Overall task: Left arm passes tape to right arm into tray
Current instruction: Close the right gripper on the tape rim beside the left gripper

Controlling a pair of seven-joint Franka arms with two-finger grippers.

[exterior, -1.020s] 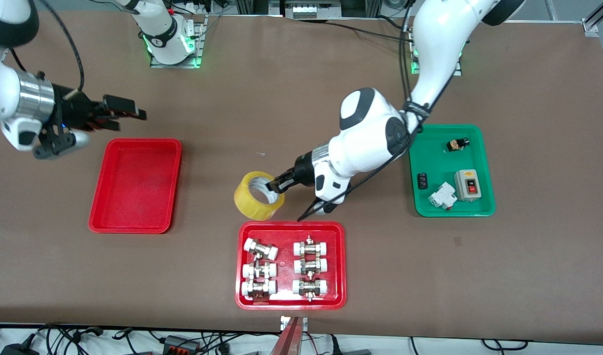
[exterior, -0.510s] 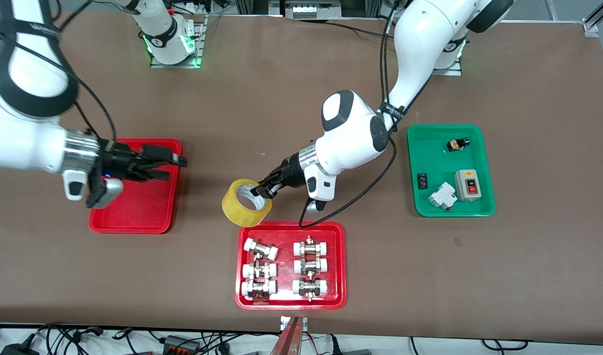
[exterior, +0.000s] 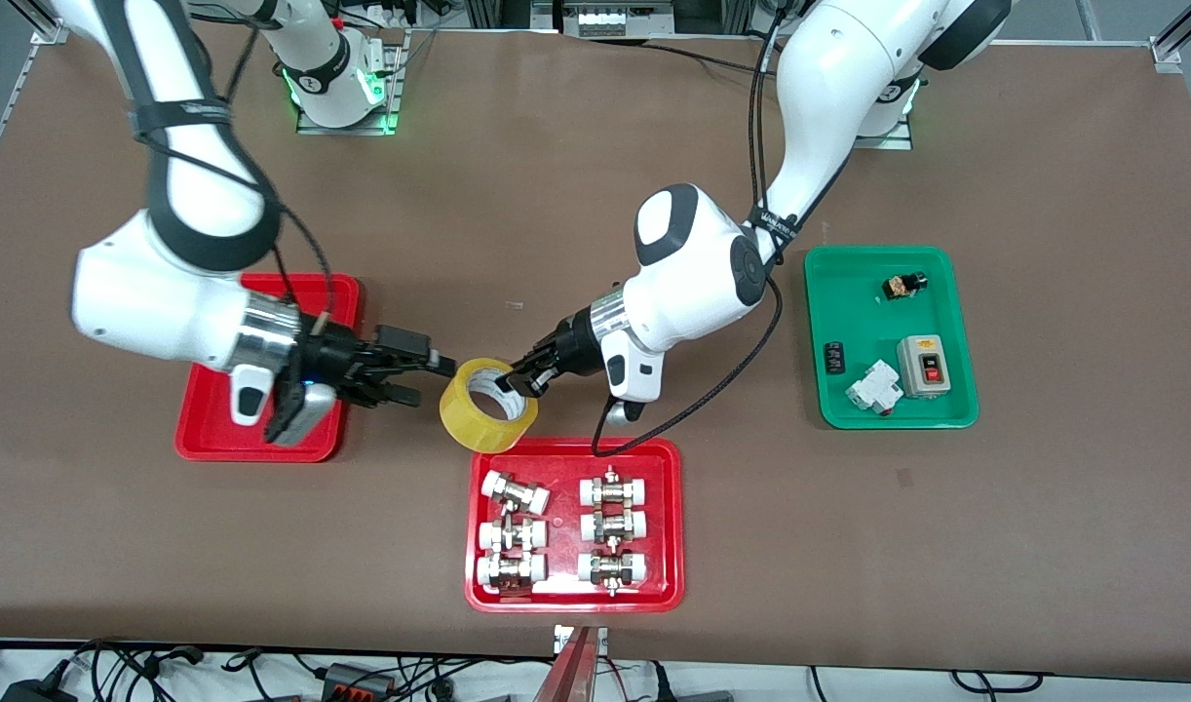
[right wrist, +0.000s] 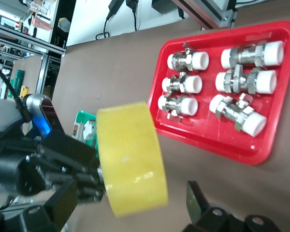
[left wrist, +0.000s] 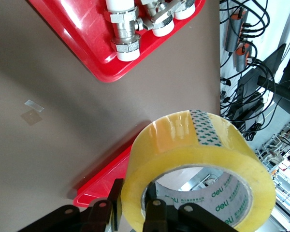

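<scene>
The tape (left wrist: 195, 164) fills much of the left wrist view, held up over the brown worktop (left wrist: 63, 96). The left gripper's (left wrist: 135, 212) black fingers (left wrist: 157, 215) pinch its wall, one inside the white core. Below lie a red tray (left wrist: 94, 60) of fittings (left wrist: 123, 31) and the corner of another red tray (left wrist: 104, 181).

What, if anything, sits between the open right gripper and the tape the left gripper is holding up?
Nothing visible. The right gripper, fingers open, is right beside the tape, which the left gripper is shut on at the rim. The plain red tray lies under the right arm's wrist.
</scene>
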